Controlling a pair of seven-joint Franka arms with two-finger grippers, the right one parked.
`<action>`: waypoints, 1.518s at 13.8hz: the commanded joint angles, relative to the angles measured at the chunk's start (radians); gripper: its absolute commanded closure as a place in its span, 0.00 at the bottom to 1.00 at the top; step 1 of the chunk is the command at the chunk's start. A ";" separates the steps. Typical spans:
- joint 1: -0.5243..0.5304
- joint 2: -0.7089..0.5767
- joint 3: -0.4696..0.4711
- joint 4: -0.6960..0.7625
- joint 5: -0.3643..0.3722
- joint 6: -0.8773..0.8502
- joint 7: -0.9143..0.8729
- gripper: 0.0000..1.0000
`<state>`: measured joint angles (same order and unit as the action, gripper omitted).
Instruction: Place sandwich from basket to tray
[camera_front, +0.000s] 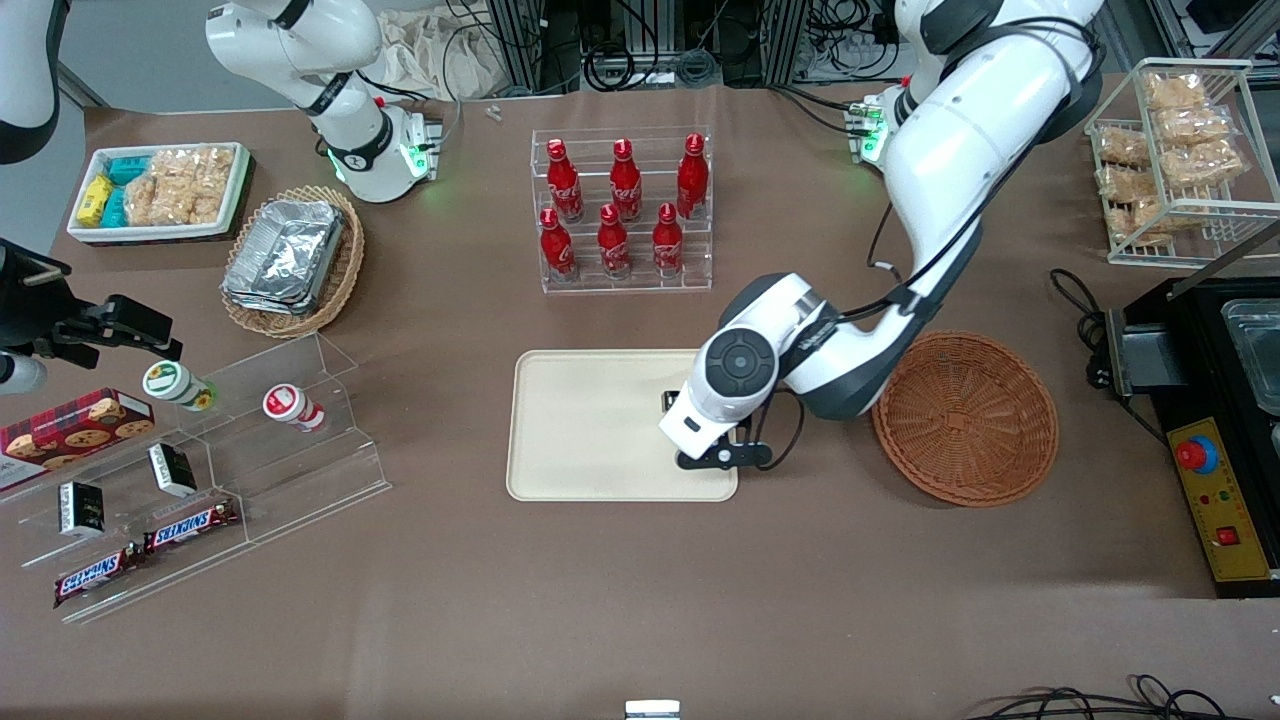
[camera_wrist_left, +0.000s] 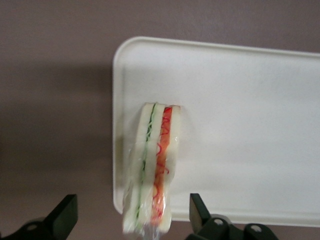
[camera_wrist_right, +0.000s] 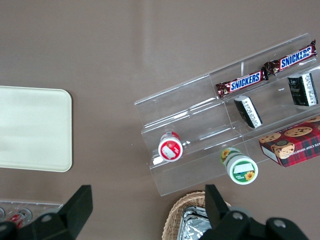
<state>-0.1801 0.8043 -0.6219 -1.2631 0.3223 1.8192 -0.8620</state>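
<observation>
The two black fingers (camera_wrist_left: 64, 214) stand spread apart, gripping nothing, with the sandwich (camera_wrist_left: 151, 167) lying between them. It rests on the tray (camera_front: 585, 420), near the edge toward the basket (camera_front: 966, 418), its long axis running from between the fingers out across the tray. The gripper (camera_front: 712, 440) hovers over that same edge.
</observation>
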 joint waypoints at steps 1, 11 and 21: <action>-0.009 -0.074 0.046 0.114 -0.045 -0.176 0.000 0.00; -0.010 -0.601 0.595 -0.221 -0.341 -0.310 0.774 0.00; 0.172 -0.659 0.485 -0.311 -0.290 -0.257 0.908 0.00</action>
<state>-0.0312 0.1562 -0.1173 -1.5714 0.0163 1.5592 0.0332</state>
